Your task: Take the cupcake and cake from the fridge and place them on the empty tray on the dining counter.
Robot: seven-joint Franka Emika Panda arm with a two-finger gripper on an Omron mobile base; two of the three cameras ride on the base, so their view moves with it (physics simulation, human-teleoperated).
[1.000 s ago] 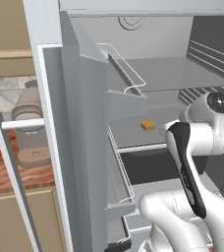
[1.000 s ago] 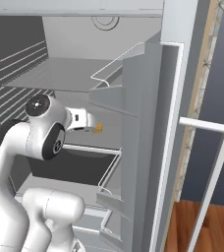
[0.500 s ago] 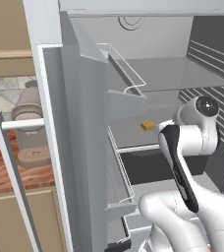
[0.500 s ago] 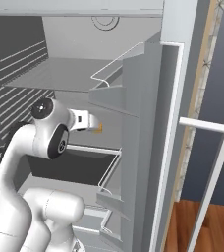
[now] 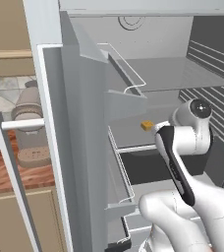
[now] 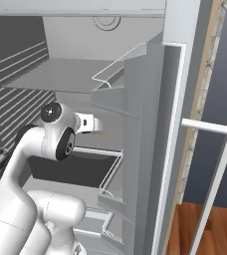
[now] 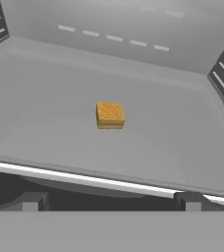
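The fridge [image 5: 84,128] stands open in front of me. The cake [image 7: 110,115], a small orange-yellow block, lies alone in the middle of a grey shelf [image 7: 45,98]; it also shows as the cake [image 5: 146,126] just left of my hand. My gripper [image 7: 111,202] is open at the shelf's front edge, short of the cake, with nothing between its fingertips [image 7: 30,201]. From the right, the gripper [image 6: 96,126] points at the cake [image 6: 100,131], which peeks out past it. The cupcake, the tray and the dining counter are out of view.
The open fridge door [image 6: 150,129] with its bins [image 5: 128,81] stands close beside the arm. A dark drawer [image 5: 148,165] lies under the cake's shelf. A coffee machine [image 5: 30,128] sits on a wooden worktop beyond the door. Long white bar handles [image 6: 212,184] stick out.
The arm has reached further into the fridge, bringing the hand closer to the cake. The jaws stayed open and the cake has not moved.
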